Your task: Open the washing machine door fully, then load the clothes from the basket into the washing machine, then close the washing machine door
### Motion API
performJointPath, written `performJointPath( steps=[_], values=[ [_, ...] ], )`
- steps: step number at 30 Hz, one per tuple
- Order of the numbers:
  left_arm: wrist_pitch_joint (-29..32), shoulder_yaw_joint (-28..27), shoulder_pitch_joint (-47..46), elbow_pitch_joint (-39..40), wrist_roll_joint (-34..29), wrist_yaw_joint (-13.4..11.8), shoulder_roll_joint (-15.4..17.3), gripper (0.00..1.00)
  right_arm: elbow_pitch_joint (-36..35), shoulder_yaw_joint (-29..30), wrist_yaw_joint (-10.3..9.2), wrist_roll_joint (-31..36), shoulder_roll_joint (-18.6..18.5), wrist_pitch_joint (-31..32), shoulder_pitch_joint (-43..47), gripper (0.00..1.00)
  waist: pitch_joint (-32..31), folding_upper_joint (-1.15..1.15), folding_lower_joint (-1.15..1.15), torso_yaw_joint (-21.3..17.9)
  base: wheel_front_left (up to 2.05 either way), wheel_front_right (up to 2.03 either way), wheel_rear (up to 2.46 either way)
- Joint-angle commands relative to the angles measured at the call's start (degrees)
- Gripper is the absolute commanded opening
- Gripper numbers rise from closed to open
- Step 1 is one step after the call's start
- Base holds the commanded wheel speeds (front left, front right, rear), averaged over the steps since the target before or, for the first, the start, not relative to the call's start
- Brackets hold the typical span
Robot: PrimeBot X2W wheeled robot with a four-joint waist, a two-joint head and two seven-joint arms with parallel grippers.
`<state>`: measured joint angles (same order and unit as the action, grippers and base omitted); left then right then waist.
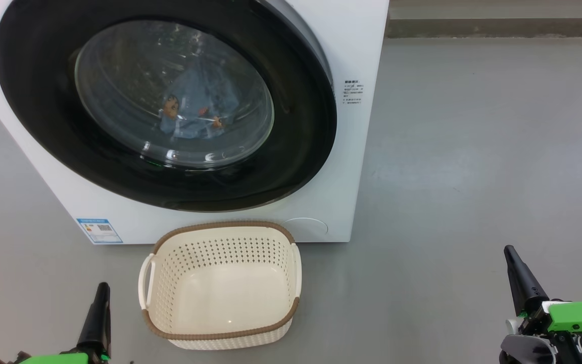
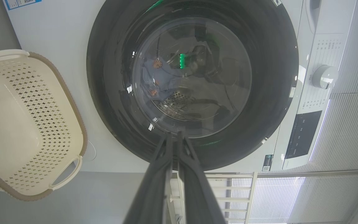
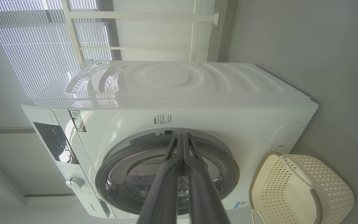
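Note:
The white washing machine [image 1: 356, 151] fills the upper left of the head view. Its round black-rimmed door [image 1: 43, 101] lies flat against the front, closed. Through the glass, light blue clothes [image 1: 195, 108] with orange figures lie in the drum. The cream basket [image 1: 223, 285] stands on the floor just before the machine and has nothing in it. My left gripper [image 1: 102, 288] is at the lower left, left of the basket, shut and holding nothing. My right gripper [image 1: 509, 250] is at the lower right, well clear of the basket, shut and holding nothing. Both point towards the machine.
Grey floor [image 1: 473, 151] spreads to the right of the machine, up to a low ledge at the back wall [image 1: 498, 28]. The control panel and knob [image 2: 323, 76] sit along the machine's top edge. Window blinds [image 3: 26, 46] stand behind the machine.

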<state>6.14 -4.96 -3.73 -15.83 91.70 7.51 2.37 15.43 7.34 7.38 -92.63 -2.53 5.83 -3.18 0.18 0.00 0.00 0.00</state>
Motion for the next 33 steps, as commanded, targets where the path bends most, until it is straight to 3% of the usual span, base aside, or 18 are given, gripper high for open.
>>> performJointPath(
  steps=[1, 33],
  values=[
    [0.35, -1.56, -2.45, 1.80, 0.47, -0.02, 0.51, 0.00, -1.43, -1.21, 0.11, 0.15, -0.65, 0.35, -2.96, 0.00, 0.00, 0.00, 0.00, 0.00, 0.00, 0.00, 0.00],
    [0.35, -1.56, -2.45, 1.80, 0.47, -0.02, 0.51, 0.00, -1.42, -1.04, 0.11, 0.29, -0.54, 0.49, -2.98, 0.00, 0.00, 0.00, 0.00, 0.00, 0.00, 0.00, 0.00]
  ],
)
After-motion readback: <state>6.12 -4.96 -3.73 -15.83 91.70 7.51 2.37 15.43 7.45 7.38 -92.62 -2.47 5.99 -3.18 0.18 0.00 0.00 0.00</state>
